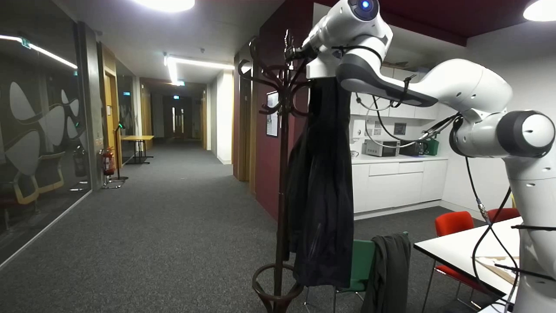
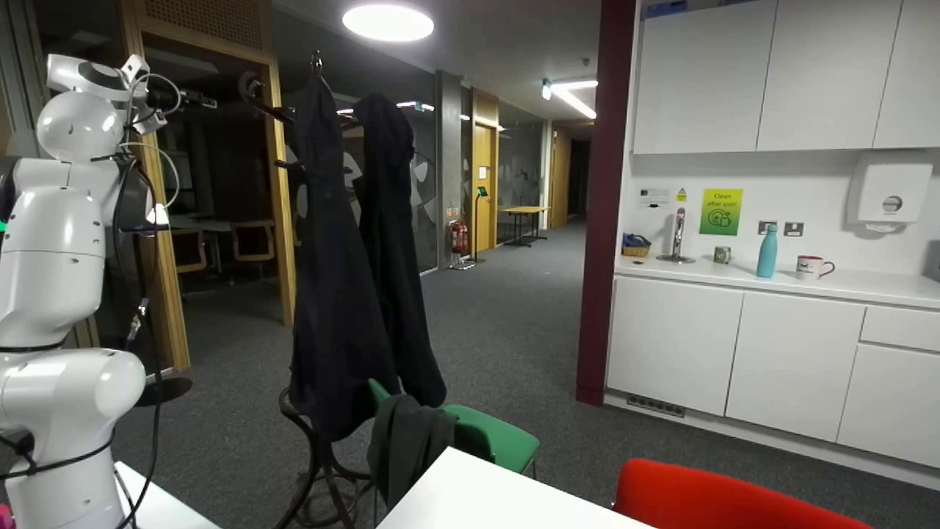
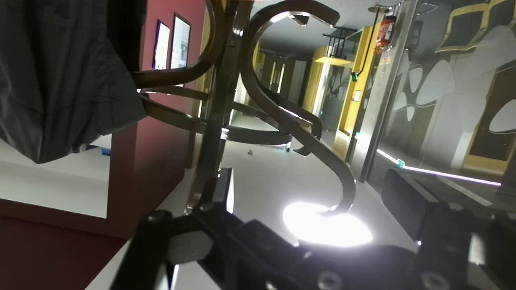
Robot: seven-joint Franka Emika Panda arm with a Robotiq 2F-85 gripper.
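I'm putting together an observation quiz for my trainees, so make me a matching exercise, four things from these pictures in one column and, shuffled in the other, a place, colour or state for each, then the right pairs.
Column one
1. The claw
2. The coat rack
3. The turquoise bottle
4. The grey garment

Column two
A. Standing on the counter
B. Draped over the back of the green chair
C. Open
D. Dark brown and upright

Right pairs: 1-C, 2-D, 3-A, 4-B.
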